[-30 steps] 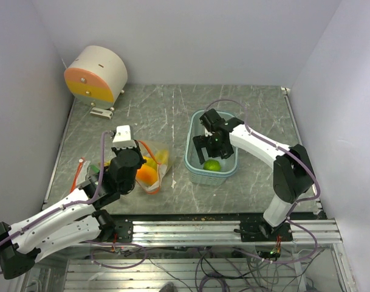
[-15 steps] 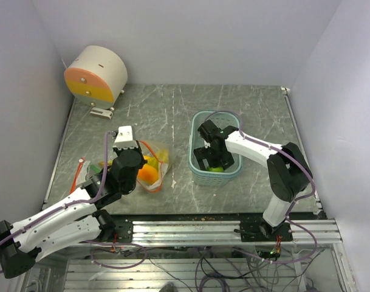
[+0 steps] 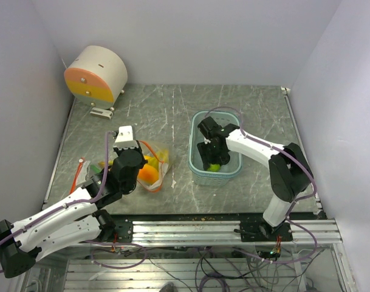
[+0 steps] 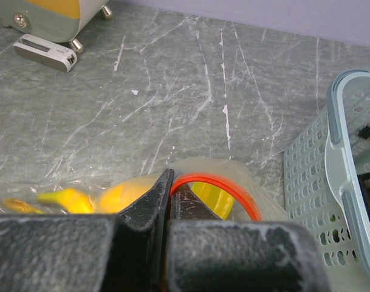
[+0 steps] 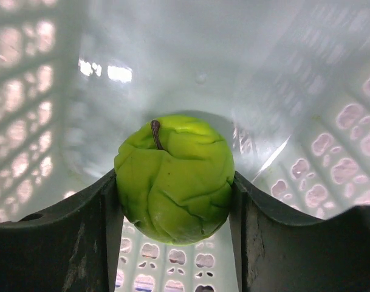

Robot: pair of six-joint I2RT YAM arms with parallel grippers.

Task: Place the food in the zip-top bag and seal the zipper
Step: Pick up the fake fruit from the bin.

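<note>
1. The right end effector reaches down inside the teal basket, with its two fingers pressed against either side of the round green fruit, grasping it
2. The left end effector is clenched on the red zipper at the mouth of the clear bag
3. The bag lies on the bench, just left of the basket, with a yellow banana and an orange mango inside it
</note>
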